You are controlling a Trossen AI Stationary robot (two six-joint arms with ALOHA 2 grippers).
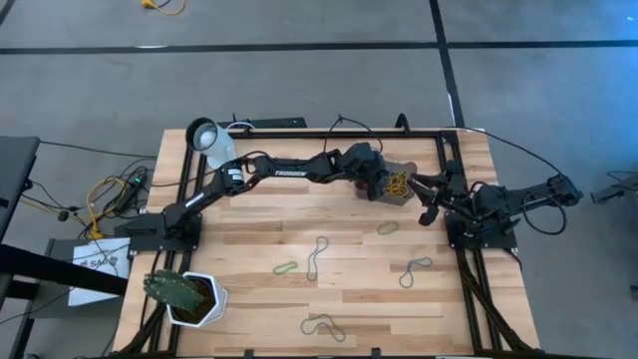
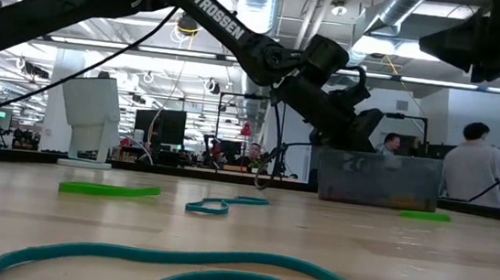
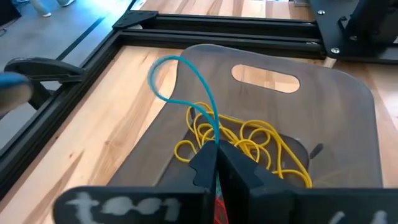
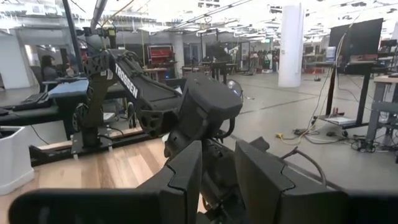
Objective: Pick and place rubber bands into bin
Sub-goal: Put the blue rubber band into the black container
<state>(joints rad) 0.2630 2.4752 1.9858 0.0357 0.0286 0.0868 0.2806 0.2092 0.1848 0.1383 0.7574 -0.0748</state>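
Note:
The bin (image 1: pixel 401 185) is a dark low tray near the table's far right, also in the low view (image 2: pixel 380 178). In the left wrist view (image 3: pixel 348 118) it holds a tangle of yellow rubber bands (image 3: pixel 249 140). My left gripper (image 3: pixel 217 155) hangs just over the bin (image 1: pixel 382 179), shut on a blue rubber band (image 3: pixel 180 93). My right gripper (image 1: pixel 431 199) waits just right of the bin, open (image 4: pixel 219 180). Loose green bands (image 1: pixel 387 227) (image 1: pixel 285 267) and grey-teal bands (image 1: pixel 317 254) (image 1: pixel 416 267) (image 1: pixel 324 325) lie flat on the wood. My left gripper pinches the blue rubber band between its two fingers at one end of the loop (image 3: pixel 215 134). The fingers slant down toward the bin. The rest of the loop (image 3: pixel 160 68) stands free beyond the fingertips, lifted clear above the yellow bands.
A white cup (image 1: pixel 209 140) stands at the far left corner and a white pot with a green plant (image 1: pixel 189 297) at the near left. Black frame rails (image 1: pixel 329 132) border the table. People show in the room behind (image 2: pixel 472 171).

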